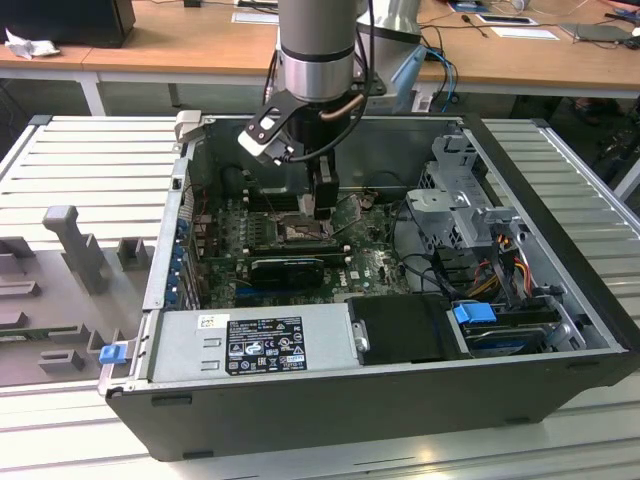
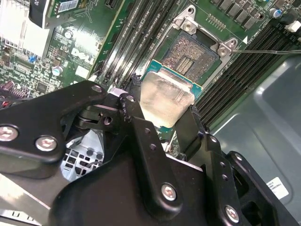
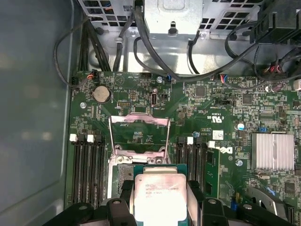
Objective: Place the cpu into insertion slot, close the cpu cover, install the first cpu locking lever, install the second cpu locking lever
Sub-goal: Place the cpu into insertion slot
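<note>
One arm (image 1: 318, 50) points straight down into the open case (image 1: 400, 400), gripper (image 2: 164, 123) clamped on the cpu (image 2: 167, 96) near the slot (image 2: 195, 54); desks (image 1: 200, 45) behind.

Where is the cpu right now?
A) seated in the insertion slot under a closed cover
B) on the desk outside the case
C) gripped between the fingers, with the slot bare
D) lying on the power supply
C: the cpu is clamped between the fingers, while the insertion slot lies bare and the cpu cover stands raised.
</note>
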You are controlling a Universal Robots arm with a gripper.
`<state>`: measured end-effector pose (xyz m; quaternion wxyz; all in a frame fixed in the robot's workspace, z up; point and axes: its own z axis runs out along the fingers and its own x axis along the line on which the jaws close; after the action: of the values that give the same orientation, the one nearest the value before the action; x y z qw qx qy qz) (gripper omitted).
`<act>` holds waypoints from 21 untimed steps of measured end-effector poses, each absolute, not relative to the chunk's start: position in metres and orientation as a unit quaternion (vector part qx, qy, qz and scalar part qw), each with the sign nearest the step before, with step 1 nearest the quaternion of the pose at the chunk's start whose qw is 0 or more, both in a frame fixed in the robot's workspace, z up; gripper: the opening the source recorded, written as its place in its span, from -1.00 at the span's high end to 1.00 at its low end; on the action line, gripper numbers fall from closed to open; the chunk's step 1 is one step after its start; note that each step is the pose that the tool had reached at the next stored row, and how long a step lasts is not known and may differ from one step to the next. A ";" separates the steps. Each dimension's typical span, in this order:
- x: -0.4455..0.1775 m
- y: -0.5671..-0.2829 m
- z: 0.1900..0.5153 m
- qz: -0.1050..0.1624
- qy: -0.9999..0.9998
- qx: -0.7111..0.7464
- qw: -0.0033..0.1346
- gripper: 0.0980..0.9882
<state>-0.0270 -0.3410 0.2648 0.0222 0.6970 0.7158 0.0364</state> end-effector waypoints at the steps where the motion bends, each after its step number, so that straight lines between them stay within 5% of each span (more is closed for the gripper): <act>1: -0.027 -0.341 0.264 0.036 0.715 0.698 0.022 0.02; 21: -0.027 -0.339 0.257 0.036 0.703 0.710 0.022 0.02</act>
<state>-0.0270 -0.3392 0.2569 0.0224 0.7100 0.7029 0.0358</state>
